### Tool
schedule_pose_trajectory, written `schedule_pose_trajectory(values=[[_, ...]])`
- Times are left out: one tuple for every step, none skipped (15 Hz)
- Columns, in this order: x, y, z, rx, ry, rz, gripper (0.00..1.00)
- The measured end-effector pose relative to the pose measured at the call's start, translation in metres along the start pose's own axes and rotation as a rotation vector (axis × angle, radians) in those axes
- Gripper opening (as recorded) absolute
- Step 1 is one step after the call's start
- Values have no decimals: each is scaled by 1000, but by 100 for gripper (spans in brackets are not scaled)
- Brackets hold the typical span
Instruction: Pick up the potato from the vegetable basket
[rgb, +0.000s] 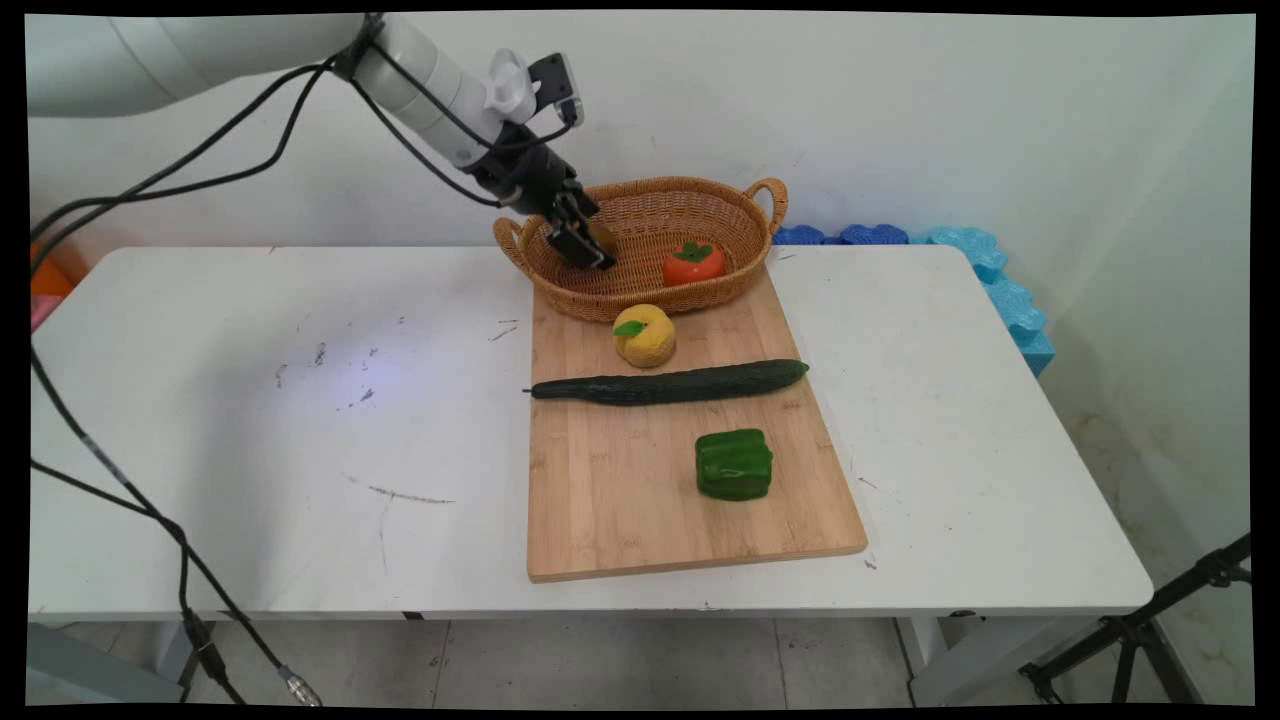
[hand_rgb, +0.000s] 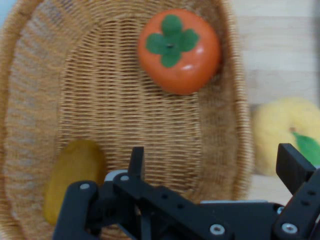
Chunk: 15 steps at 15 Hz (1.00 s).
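the gripper (rgb: 585, 242), fingers spread and empty, hangs over the wicker basket (rgb: 745, 225) nearest a small, probably light, smooth yellow-brown piece (hand_rgb: 72, 175), best gripped across its narrow middle.

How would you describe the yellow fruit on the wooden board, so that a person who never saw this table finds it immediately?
Start at the wooden board on the white table; a wicker basket stands at its far end. Just in front of the basket lies the yellow fruit, between the basket and the long cucumber. It is the only yellow thing on the board, round, with one small green leaf.
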Motion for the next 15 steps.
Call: schedule_pose_trajectory(values=[[1,-7,2,9,-4,7,100],[1,-15,5,21,-10,15,100],[1,-23,9,32,-17,24,100],[2,-31,13,43,-24,33,100],[1,-38,17,52,-31,41,100],[1,-45,22,60,-38,51,100],[-1,-52,27,68,-47,60,100],[-3,-58,33,73,-56,71,100],[-5,-63,38,78,-63,80,100],[-7,-68,45,81,-71,91,100],[-9,-73,51,84,-78,101,100],[-12,-77,57,85,-86,110,100],[-15,-81,64,86,-94,120,100],[-17,-85,69,86,-100,128,100],[-20,-88,76,86,-106,136,100]])
